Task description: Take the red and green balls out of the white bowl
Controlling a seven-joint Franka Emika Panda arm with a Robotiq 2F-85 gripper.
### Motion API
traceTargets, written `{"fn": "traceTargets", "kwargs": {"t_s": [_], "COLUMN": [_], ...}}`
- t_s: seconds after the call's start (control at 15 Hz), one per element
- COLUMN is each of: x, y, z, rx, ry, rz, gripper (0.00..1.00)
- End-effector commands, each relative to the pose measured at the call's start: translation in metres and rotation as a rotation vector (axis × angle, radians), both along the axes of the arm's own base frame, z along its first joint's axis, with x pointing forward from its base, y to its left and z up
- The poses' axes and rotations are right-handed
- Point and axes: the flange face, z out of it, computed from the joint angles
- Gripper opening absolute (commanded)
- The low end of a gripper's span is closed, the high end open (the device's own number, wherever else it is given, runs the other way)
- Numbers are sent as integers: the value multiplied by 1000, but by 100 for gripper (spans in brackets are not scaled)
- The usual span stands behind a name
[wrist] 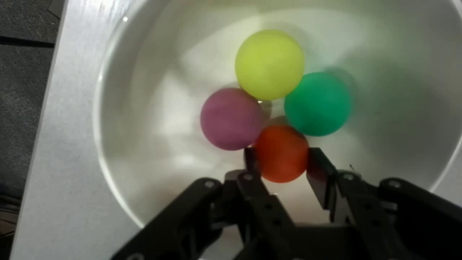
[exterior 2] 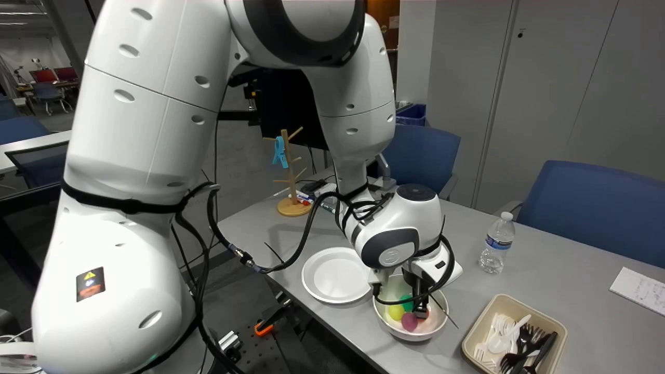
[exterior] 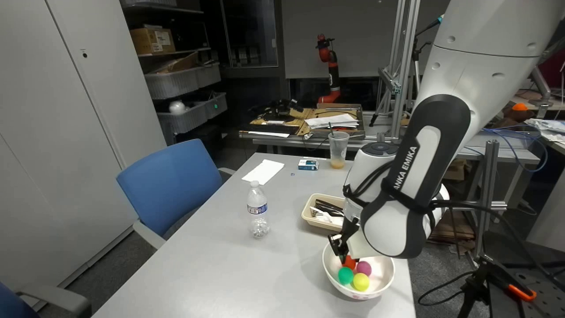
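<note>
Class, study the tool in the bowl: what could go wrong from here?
The tool grips the round red ball, which might slip when lifted. The green ball and purple ball crowd it and could roll. A sideways move might bump the white bowl, since the tool sits down inside it.

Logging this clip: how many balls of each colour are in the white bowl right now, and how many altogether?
Red ball: 1
Green ball: 1
Yellow ball: 1
Purple ball: 1
Total in the white bowl: 4
</note>
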Motion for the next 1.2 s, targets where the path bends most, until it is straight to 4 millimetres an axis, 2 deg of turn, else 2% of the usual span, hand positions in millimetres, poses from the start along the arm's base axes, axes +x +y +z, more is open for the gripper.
{"fn": "traceTargets", "kwargs": {"t_s": [0.0, 0.53, 1.13], "x": [1, 3, 3], "y": [0, 1, -3], "z": [-2, -1, -1], "rx": [-10, -23, -26], "ry": [7, 1, 99], "rz": [-2, 73, 292], "gripper": [13, 13, 13]}}
